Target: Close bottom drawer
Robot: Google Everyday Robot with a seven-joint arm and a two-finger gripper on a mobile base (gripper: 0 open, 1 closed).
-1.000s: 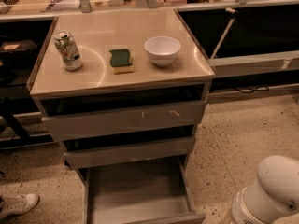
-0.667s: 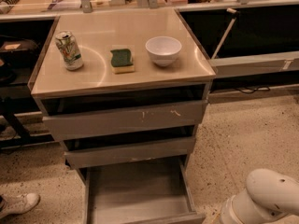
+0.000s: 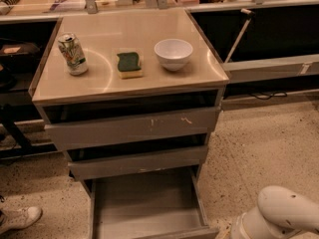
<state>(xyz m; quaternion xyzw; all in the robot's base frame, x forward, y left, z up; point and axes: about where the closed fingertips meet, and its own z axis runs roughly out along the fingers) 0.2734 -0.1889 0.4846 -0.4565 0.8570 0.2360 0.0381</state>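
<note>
The cabinet [image 3: 99, 86] has three grey drawers. The bottom drawer [image 3: 147, 205] is at 6 o'clock, pulled out, and its box is open to see. The middle drawer [image 3: 137, 162] and the top drawer [image 3: 132, 128] stick out a little. On top stand one can [image 3: 73, 54] at 10 o'clock, one green sponge [image 3: 129, 63] and one white bowl [image 3: 173, 54]. The words on the can are too small to read. The white robot arm [image 3: 286, 213] is at 5 o'clock. The gripper is out of sight, and it is shut, but nobody can tell if it is holding anything.
</note>
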